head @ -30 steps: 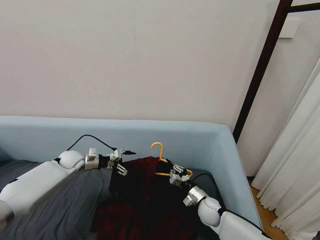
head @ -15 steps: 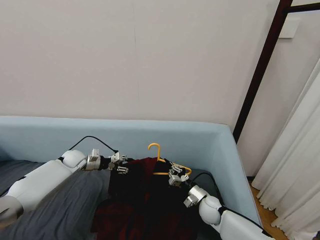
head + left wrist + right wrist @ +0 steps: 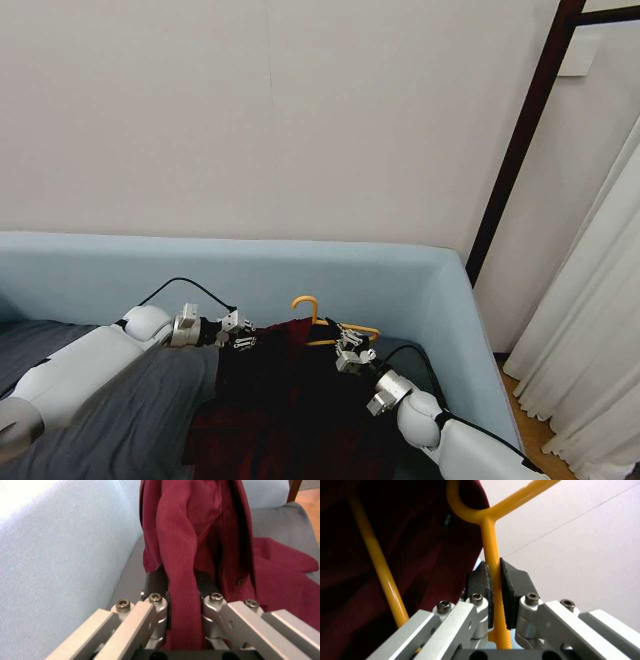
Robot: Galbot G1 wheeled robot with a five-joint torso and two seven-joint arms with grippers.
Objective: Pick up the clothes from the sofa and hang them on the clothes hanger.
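A dark red garment hangs bunched over the sofa seat, partly draped on a yellow hanger. My left gripper is shut on a fold of the garment at its upper left edge. My right gripper is shut on the yellow hanger, clamping its thin bar between the black pads. The hanger's hook points up in front of the sofa back. The garment's lower part lies spread on the grey seat.
The light blue sofa back runs behind both arms and turns into an armrest on the right. A grey cushion lies below. A plain wall, a dark door frame and white curtains stand behind and right.
The left gripper has sunk slightly; the right has barely moved. The hanger's hook is now lower and further left. The left gripper has closed; the right grip is unchanged.
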